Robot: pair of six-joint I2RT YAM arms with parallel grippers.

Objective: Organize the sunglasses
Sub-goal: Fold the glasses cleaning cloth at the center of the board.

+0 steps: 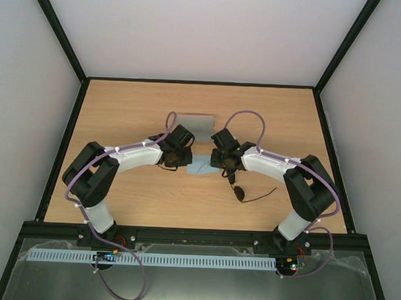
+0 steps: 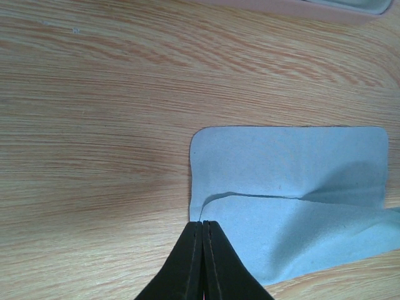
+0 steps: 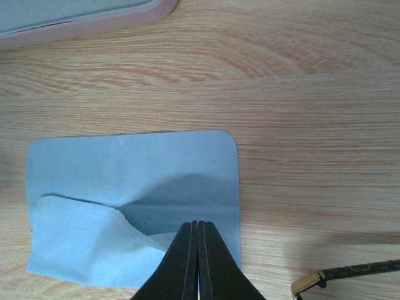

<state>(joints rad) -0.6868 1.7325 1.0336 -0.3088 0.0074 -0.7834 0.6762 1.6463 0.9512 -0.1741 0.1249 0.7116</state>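
The sunglasses [image 1: 241,191] lie on the wooden table in front of my right gripper, with one thin temple arm stretched to the right. Only a temple arm and its gold end [image 3: 350,271] show in the right wrist view. The light blue cloth [image 1: 202,167] lies between my grippers. My left gripper [image 2: 203,223] is shut at the cloth's [image 2: 294,162] left edge, and a lifted fold runs into its tips. My right gripper [image 3: 199,223] is shut over the cloth's [image 3: 137,169] right part, where a lifted fold runs up into its fingertips.
The pink case [image 1: 193,123] lies open just beyond the cloth. Its rim shows at the top of the left wrist view [image 2: 300,7] and of the right wrist view [image 3: 94,24]. Black frame rails border the table.
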